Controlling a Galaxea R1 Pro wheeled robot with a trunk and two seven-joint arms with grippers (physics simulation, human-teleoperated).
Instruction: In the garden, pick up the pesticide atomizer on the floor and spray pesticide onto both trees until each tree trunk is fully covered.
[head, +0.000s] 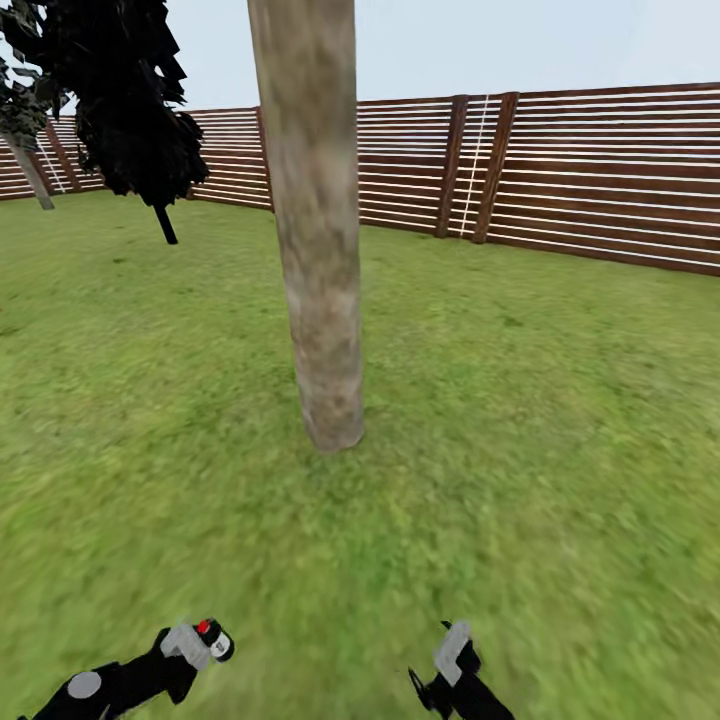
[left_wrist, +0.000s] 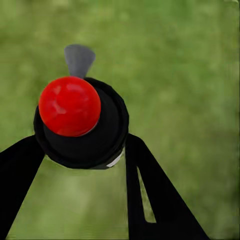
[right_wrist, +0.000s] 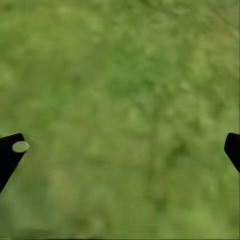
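Note:
A thick beige-grey tree trunk (head: 318, 240) rises from the grass straight ahead of me, a little left of centre. My left gripper (head: 205, 640) sits low at the left, shut on the pesticide atomizer (head: 213, 638), a black bottle with a red cap. In the left wrist view the atomizer (left_wrist: 80, 122) is clamped between the two black fingers (left_wrist: 150, 190), its grey trigger sticking out beyond the red cap. My right gripper (head: 440, 665) hangs low at the right, open; the right wrist view has its fingertips (right_wrist: 12, 150) wide apart over bare grass. I see no white specks on the trunk.
Green lawn (head: 560, 420) spreads all around the trunk. A brown slatted wooden fence (head: 600, 170) runs across the back. A dark conifer (head: 130, 100) stands at the far left, with another thin grey trunk (head: 35, 180) beyond it.

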